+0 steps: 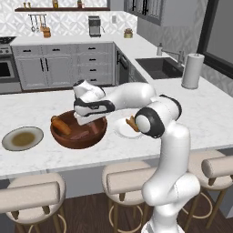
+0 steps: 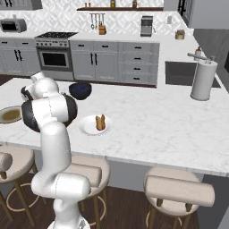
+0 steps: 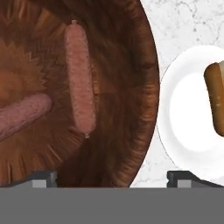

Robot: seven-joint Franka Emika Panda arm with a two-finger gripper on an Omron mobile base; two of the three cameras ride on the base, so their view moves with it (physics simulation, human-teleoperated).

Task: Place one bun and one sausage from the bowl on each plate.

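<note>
So the big round reddish-brown wooden bowl (image 1: 78, 131) sits on the white marble surface (image 1: 205, 113) near its front edge, and I'll place everything off that bowl. The pincer (image 3: 111, 177) hangs right over the bowl's edge on the side facing the white plate, jaws spread wide with nothing between them; one dark tip sits over the wood, the other over the plate side. Inside the bowl, in the hand view, there's a pinkish sausage (image 3: 80, 78) lying lengthwise near the middle and a second pinkish sausage (image 3: 22, 116) angled beside it, close but apart. From the left base view there's also a golden-brown bun (image 1: 60, 125) resting against the bowl's inner wall on the side away from the white plate. The plain white round plate (image 3: 186, 113) is just beside the bowl, not touching as far as I can tell, with one brown bun (image 3: 215, 98) on it. On the bowl's opposite side, a bit apart, is the grey-rimmed plate with an olive-brown centre (image 1: 22, 138). Farther back behind the bowl is a small dark blue bowl (image 2: 80, 90), and well off past the white plate stands a white paper towel roll (image 1: 192, 70) next to the sink (image 1: 159, 67).
</note>
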